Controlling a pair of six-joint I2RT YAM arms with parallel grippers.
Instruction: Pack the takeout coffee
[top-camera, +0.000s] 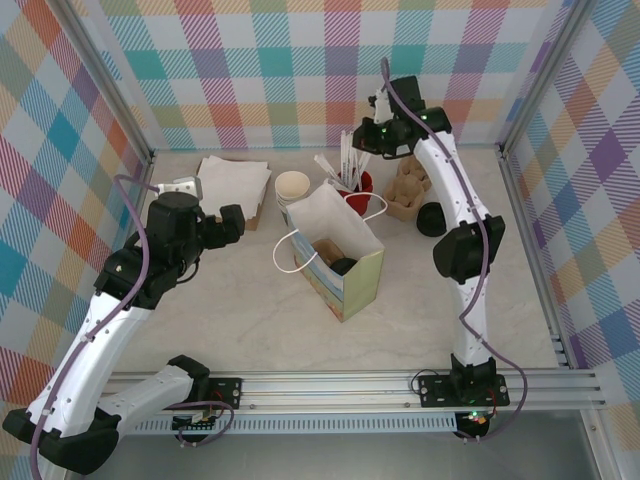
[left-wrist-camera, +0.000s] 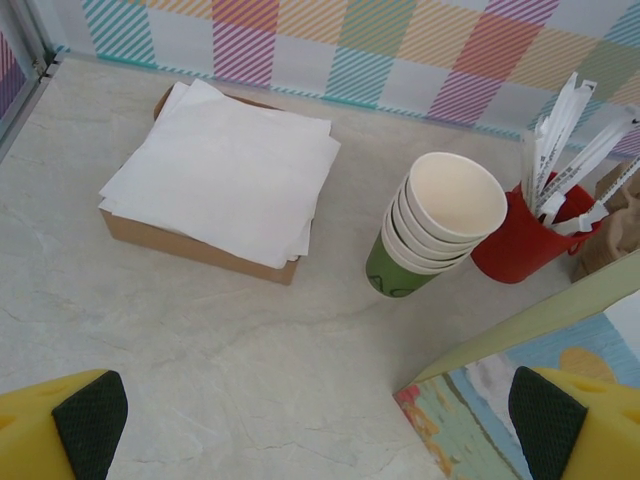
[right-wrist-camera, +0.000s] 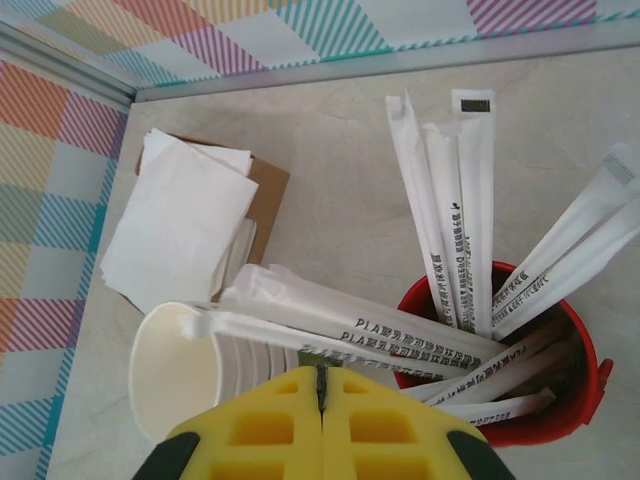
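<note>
Pressing its fingers together, the right gripper (right-wrist-camera: 322, 388) meets the white wrapped stirrers (right-wrist-camera: 455, 230) standing in the red cup (right-wrist-camera: 585, 385); whether it pinches one, I cannot tell. Their wrappers read "PLA". The left gripper (left-wrist-camera: 320, 420) gapes wide above the table (left-wrist-camera: 200, 340). The takeout coffee (top-camera: 343, 266) sits inside the paper bag (top-camera: 365, 282).

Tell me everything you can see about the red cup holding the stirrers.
The red cup is round, glossy, plastic-looking, standing upright on the table near the back wall, right beside the stack of cream paper cups. White paper-wrapped stirrers with printed lettering fan out above its rim, several leaning sideways.
</note>
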